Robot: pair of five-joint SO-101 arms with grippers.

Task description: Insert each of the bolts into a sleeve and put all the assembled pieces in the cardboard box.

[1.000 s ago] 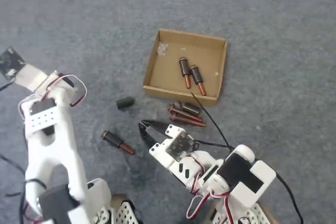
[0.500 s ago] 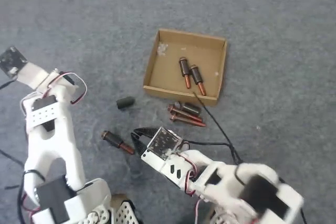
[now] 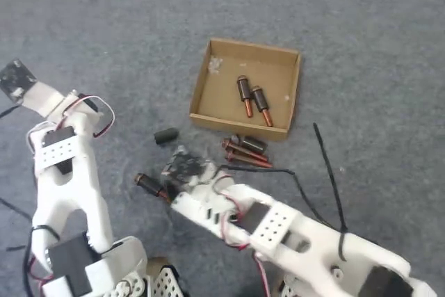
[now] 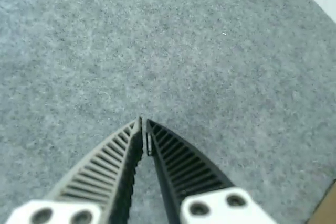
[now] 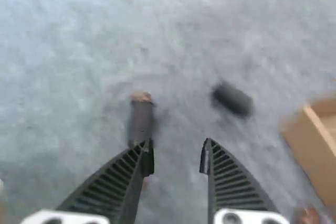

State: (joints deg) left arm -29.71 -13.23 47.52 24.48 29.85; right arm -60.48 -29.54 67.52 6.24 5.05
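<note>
The cardboard box (image 3: 208, 95) lies open at the back and holds two bolts in sleeves (image 3: 245, 95) (image 3: 262, 106). Just in front of it lie loose copper bolts (image 3: 247, 158) and a dark sleeve (image 3: 253, 145). Another loose sleeve (image 3: 165, 135) (image 5: 232, 99) lies on the carpet. A bolt in a sleeve (image 3: 149, 184) (image 5: 140, 121) rests farther forward. My right gripper (image 5: 176, 158) is open right above it, one fingertip (image 5: 146, 157) at its end. My left gripper (image 4: 143, 125) is shut over bare carpet, holding nothing.
Grey carpet covers the whole table. The left arm (image 3: 62, 158) stands upright at the left side. A black cable (image 3: 327, 165) trails from the right arm across the carpet, right of the box front. A box corner (image 5: 315, 140) is near the right gripper.
My right arm has swung left and stretched out, bringing its open gripper over the bolt in a sleeve on the carpet. Its cable shifted right. The left arm has hardly moved.
</note>
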